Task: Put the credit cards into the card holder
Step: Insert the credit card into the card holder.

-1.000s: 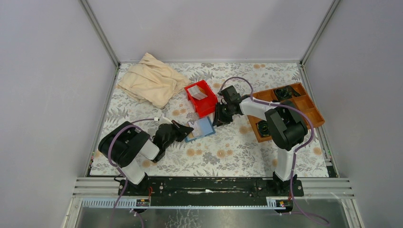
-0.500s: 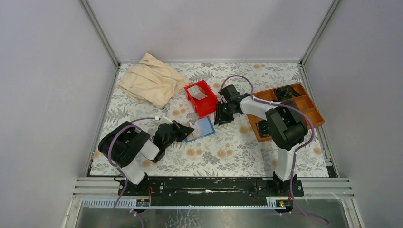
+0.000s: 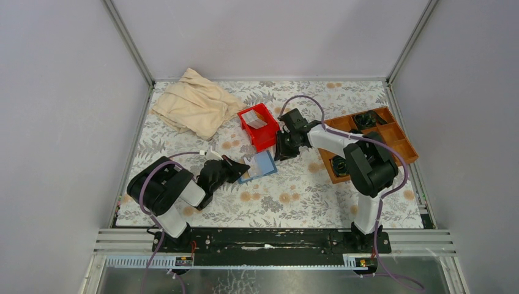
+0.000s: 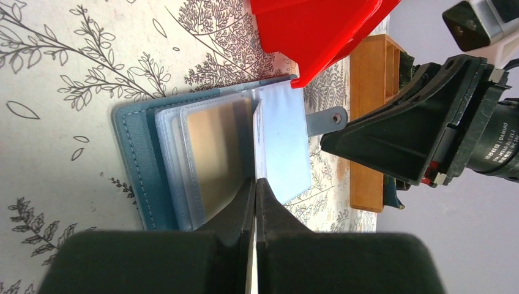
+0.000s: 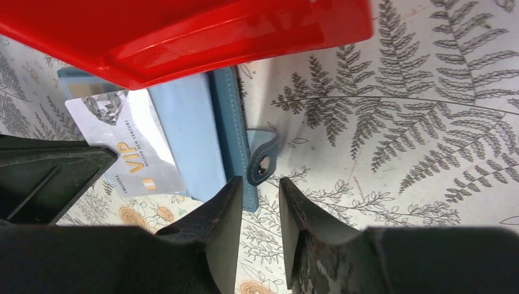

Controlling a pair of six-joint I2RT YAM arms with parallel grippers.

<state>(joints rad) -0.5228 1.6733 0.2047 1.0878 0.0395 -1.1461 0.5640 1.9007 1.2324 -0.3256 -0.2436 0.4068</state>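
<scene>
what changed: not much tbh; over the last second the right hand [image 3: 281, 149] has been nudged slightly toward the red bin [image 3: 270, 137]; the VIP card [image 5: 131, 156] shows less of its pale face from above than it did
what it means: the card looks lined up over the sleeves but is judged not yet seated; the slot-in step is underway, not done
left hand [image 3: 242, 165]: clamped shut on the VIP card, which is held on edge above the clear sleeves
right hand: fingers a little apart, tips on either side of the snap tab [image 5: 263, 160]; nothing is seen pinched, so it's probably there to steady the wallet
card holder [image 4: 131, 159]: laid open on the surface [image 3: 294, 190], just beside the near corner of the red bin, between the two hands
in the way: the bin's corner is crowded right up against the holder; the two hands are close together, so little room is left for tilting the card; the sleeves look soft and could buckle
still to do: a second card [image 3: 257, 121] can be seen lying in the red bin
also around: a beige cloth [image 3: 196, 107] at the far left; a wooden tray [image 3: 398, 138] with dark bits at the right
</scene>
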